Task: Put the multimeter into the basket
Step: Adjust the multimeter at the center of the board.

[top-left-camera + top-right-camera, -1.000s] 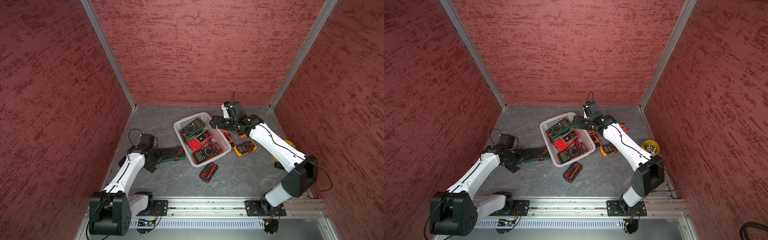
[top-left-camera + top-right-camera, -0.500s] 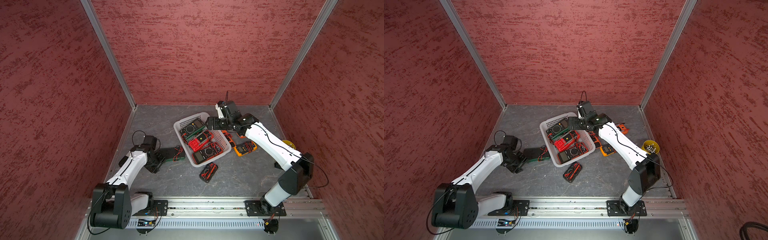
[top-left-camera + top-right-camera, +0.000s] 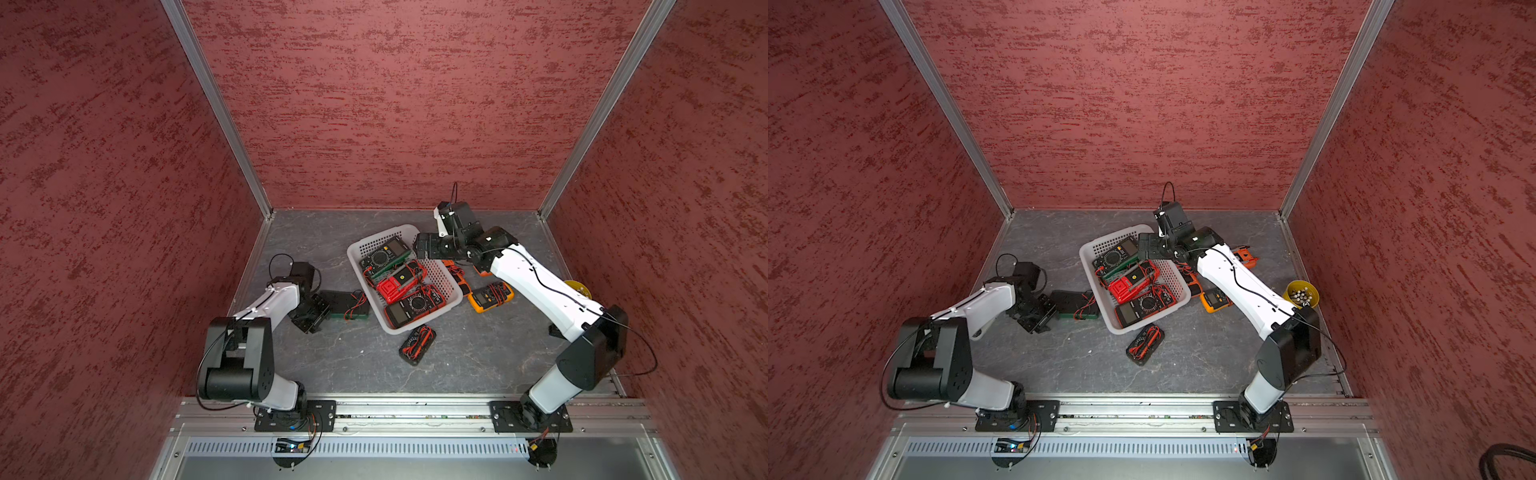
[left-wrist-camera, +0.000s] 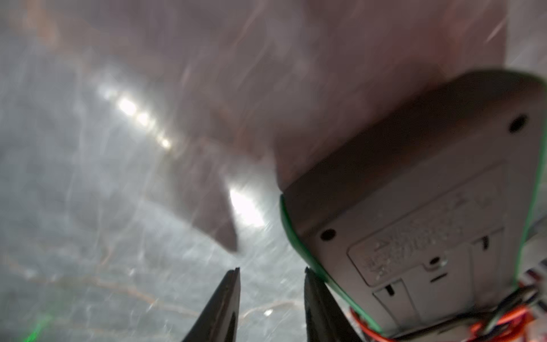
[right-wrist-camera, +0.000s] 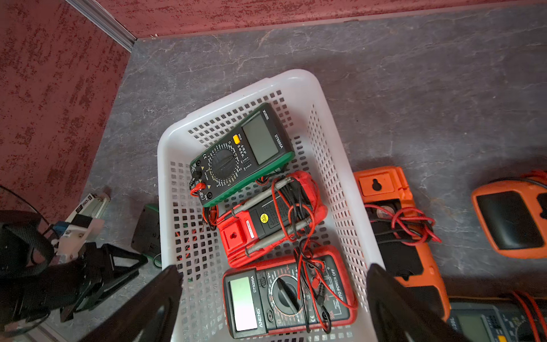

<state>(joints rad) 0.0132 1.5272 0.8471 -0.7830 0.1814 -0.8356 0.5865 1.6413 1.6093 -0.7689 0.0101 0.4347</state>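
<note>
Multimeter [image 3: 345,302]: lying face down on the surface [image 3: 457,365], just beside the basket [image 3: 354,259] on the left arm's side, outside it, with its green edge and red leads showing.
Left claw [image 4: 272,271]: sitting low at the multimeter's outer end, tips standing narrowly apart with bare surface between them. The multimeter is lying just beside the outside of one finger [image 4: 316,299], not between the two. This view is blurred.
Basket: holding a green meter [image 5: 239,154], a face-down red meter [image 5: 266,219] and a red-black meter [image 5: 287,296].
Right claw [image 5: 273,268]: hovering over the basket, spread wide, gripping nothing.
Outside: orange meters [image 5: 381,183] lying just beside the basket on the right arm's side; a black meter [image 3: 417,345] lying in front of it.
</note>
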